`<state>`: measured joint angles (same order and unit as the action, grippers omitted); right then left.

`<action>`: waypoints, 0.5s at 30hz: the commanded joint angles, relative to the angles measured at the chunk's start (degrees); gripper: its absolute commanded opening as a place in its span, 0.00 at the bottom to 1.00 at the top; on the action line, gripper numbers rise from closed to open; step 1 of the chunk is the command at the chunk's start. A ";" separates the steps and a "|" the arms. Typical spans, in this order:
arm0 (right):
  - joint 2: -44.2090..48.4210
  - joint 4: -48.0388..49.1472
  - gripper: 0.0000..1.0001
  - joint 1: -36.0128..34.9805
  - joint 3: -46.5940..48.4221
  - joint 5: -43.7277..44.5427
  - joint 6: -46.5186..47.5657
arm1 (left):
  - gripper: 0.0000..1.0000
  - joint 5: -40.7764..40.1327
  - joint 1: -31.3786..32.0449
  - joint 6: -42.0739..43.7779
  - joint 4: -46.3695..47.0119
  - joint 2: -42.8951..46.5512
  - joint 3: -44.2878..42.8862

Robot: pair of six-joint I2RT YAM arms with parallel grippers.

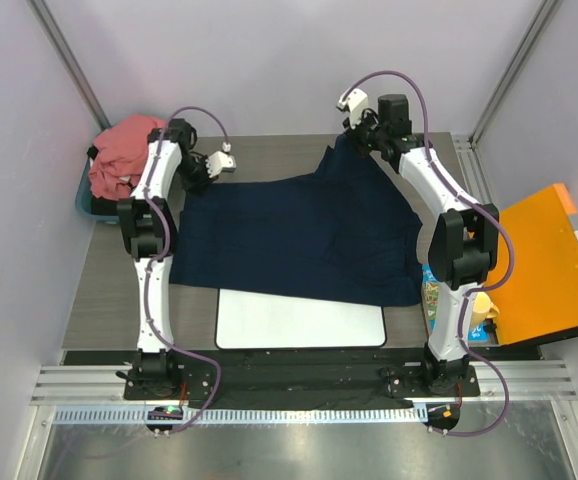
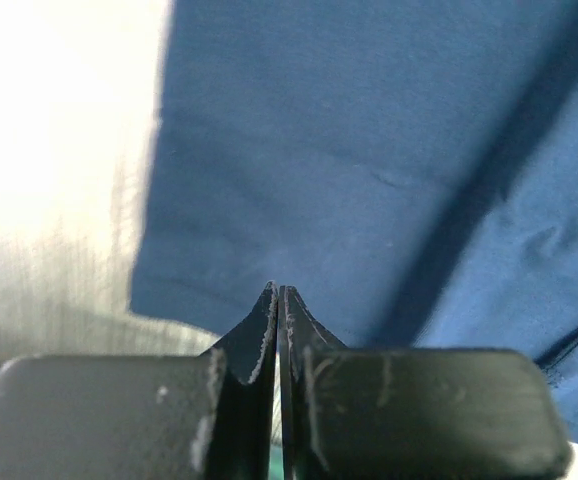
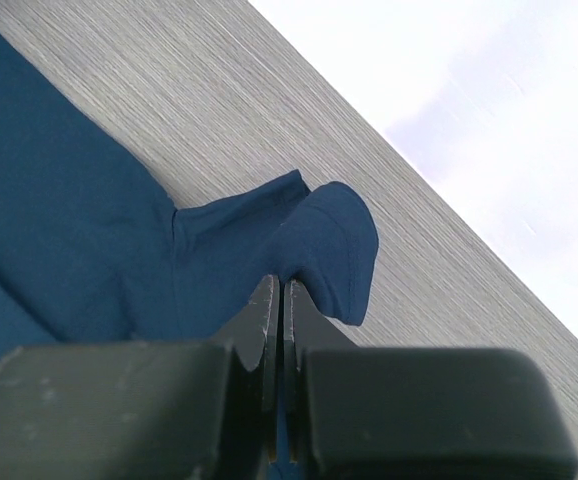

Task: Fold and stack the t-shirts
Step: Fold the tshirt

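Observation:
The navy blue t-shirt (image 1: 299, 235) lies spread across the grey table, its near hem over the white mat (image 1: 299, 318). My left gripper (image 1: 195, 178) is at the shirt's far left corner; in the left wrist view it (image 2: 280, 290) is shut at the cloth's edge (image 2: 369, 150). My right gripper (image 1: 354, 135) is at the far right and holds a corner lifted into a peak. In the right wrist view it (image 3: 277, 285) is shut on a folded flap of the navy cloth (image 3: 324, 250), with blue between the jaws. The salmon-pink t-shirt (image 1: 124, 150) lies crumpled at the back left.
The pink shirt sits in a teal bin (image 1: 87, 205) by the left wall. A flat orange panel (image 1: 544, 270) lies tilted off the table's right side. A yellow and blue item (image 1: 479, 310) stands by the right arm's base. Walls close in the back and both sides.

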<state>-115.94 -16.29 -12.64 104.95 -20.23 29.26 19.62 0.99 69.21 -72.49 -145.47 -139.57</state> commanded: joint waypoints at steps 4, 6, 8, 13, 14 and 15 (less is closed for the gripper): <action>3.09 3.46 0.01 -0.45 0.35 0.10 -0.16 | 0.01 -0.72 -0.56 -8.57 20.53 11.17 11.49; 3.00 3.55 0.01 -0.45 0.17 0.19 -0.16 | 0.20 -2.12 -0.47 -8.48 21.60 10.04 10.73; 3.09 3.64 0.01 -0.45 0.08 0.28 -0.08 | 0.52 -3.26 -0.64 -8.74 21.25 6.70 7.74; 2.91 3.90 0.01 -0.36 -0.09 0.28 -0.08 | 0.67 -4.59 -0.82 -6.99 19.67 -0.77 -0.16; 2.74 3.90 0.01 -0.45 -0.01 0.28 -0.08 | 0.67 -5.02 -0.73 -6.03 19.75 -3.13 -1.14; 2.82 3.90 0.01 -0.45 -0.09 0.36 0.01 | 0.67 -5.72 -0.82 -5.84 20.36 -4.02 -1.84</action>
<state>-115.94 -15.97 -12.71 104.66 -20.16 29.23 15.86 0.67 61.95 -54.22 -144.03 -137.05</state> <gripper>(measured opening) 0.042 0.669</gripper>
